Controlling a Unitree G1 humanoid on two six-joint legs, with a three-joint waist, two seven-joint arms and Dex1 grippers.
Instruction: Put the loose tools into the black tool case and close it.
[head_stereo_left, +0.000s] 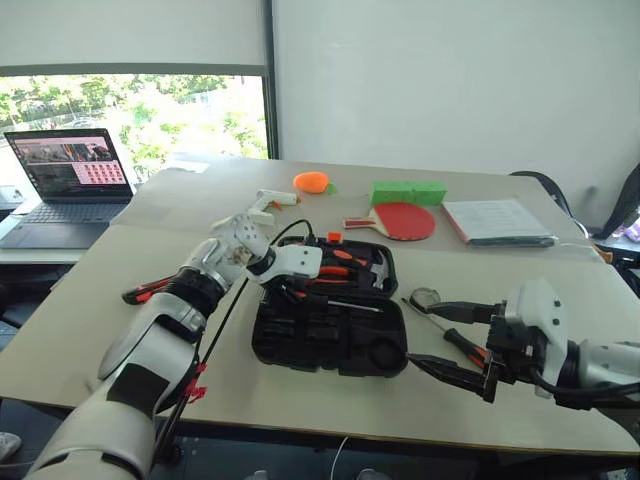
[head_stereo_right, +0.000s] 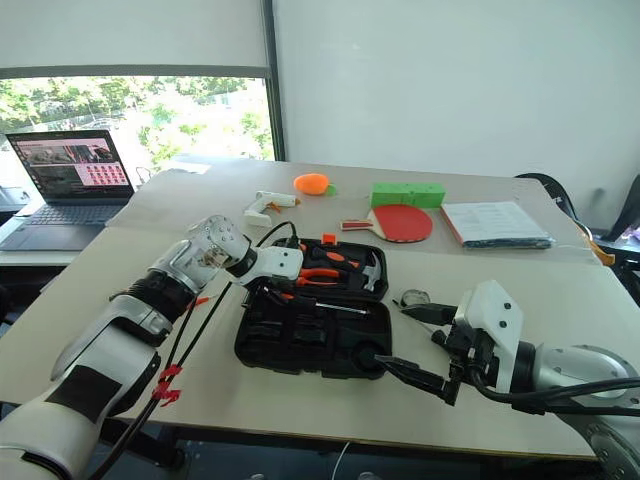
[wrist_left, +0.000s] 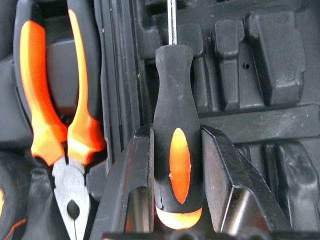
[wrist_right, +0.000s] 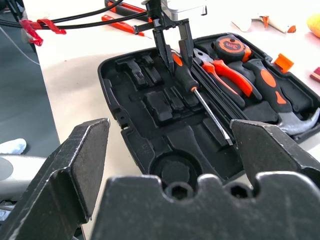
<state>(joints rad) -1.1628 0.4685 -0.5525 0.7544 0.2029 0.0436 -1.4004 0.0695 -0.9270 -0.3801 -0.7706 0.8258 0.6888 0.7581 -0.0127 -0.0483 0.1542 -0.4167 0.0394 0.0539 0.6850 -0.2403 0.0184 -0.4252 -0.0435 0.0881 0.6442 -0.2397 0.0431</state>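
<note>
Left end effector (wrist_right: 172, 47) clamped on screwdriver (wrist_right: 186, 75) over open tool case (wrist_right: 130, 135) holding pliers (wrist_right: 227, 75), hammer (wrist_right: 280, 107); right end effector (head_stereo_left: 450, 340) apart.

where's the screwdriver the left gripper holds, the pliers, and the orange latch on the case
screwdriver (wrist_left: 176, 140): left wrist view, on its black handle.
pliers (wrist_left: 42, 100): left wrist view, on an orange handle.
orange latch (wrist_right: 283, 61): right wrist view, on its face.
</note>
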